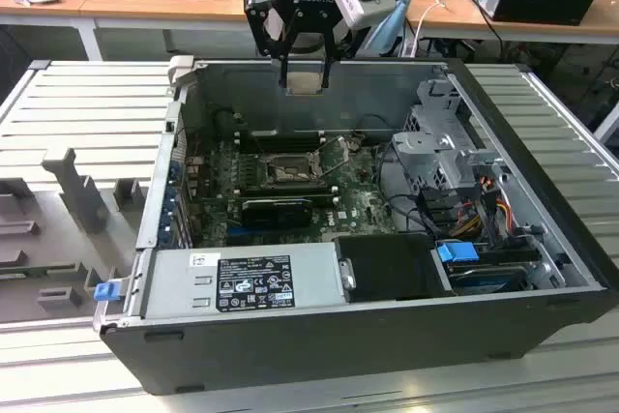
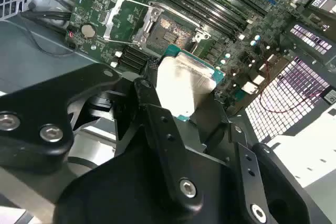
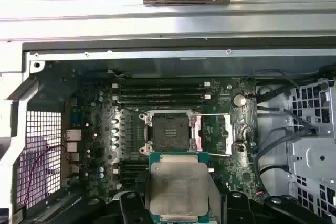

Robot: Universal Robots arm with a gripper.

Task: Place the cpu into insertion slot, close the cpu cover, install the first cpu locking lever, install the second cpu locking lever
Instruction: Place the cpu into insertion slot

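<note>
The gripper (image 1: 305,76) is pinching the cpu (image 3: 179,187) by opposite edges, holding it flat with its metal face up, high over the open computer case (image 1: 387,336). The insertion slot (image 3: 169,131) is lying bare well below the chip, seemingly not straight beneath it. The cpu cover (image 3: 230,136) is lying swung open beside the slot.
</note>
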